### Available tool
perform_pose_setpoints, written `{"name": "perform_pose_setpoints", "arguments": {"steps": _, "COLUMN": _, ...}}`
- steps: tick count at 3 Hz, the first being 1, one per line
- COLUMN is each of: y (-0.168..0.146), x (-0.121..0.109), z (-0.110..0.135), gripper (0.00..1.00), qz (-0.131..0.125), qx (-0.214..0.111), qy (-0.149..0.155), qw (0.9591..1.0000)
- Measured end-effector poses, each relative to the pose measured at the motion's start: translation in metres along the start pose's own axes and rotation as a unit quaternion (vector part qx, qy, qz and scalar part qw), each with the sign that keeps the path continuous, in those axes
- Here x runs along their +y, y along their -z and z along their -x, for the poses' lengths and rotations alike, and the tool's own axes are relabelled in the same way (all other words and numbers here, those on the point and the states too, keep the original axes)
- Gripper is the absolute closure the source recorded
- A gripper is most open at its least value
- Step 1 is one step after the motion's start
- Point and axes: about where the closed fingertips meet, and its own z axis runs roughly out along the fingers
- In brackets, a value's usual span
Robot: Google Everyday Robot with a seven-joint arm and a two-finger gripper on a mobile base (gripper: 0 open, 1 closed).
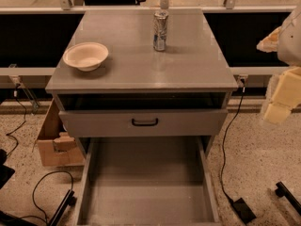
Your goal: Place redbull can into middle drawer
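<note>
The redbull can (pixel 160 30) stands upright on the grey cabinet top (pixel 141 69), toward the back and right of centre. The middle drawer (pixel 146 182) is pulled out below, and its bare grey floor shows between low side walls. My gripper (pixel 278 108) shows as cream-coloured parts at the right edge of the camera view. It hangs beside the cabinet well above the height of the cabinet top, well to the right of the can and touching nothing.
A cream-white bowl (pixel 86 55) sits on the left of the cabinet top. Above the open drawer is a grey drawer front with a black handle (pixel 145 122). A cardboard box (pixel 54 142) stands on the floor at the left. Cables and a power brick (pixel 242 210) lie on the floor.
</note>
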Motion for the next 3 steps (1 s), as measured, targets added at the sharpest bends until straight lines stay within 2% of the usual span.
{"name": "perform_pose_setpoints", "arguments": {"steps": 1, "y": 0.0, "x": 0.0, "z": 0.0, "gripper": 0.0, "qz": 0.0, "qx": 0.0, "qy": 0.0, "qw": 1.0}}
{"name": "perform_pose_setpoints", "arguments": {"steps": 2, "y": -0.011, "x": -0.012, "z": 0.0, "gripper": 0.0, "qz": -0.014, "qx": -0.051, "qy": -0.023, "qw": 0.9983}}
{"name": "perform_pose_setpoints", "arguments": {"steps": 3, "y": -0.026, "x": -0.054, "z": 0.008, "gripper": 0.0, "qz": -0.045, "qx": -0.159, "qy": -0.046, "qw": 0.9852}}
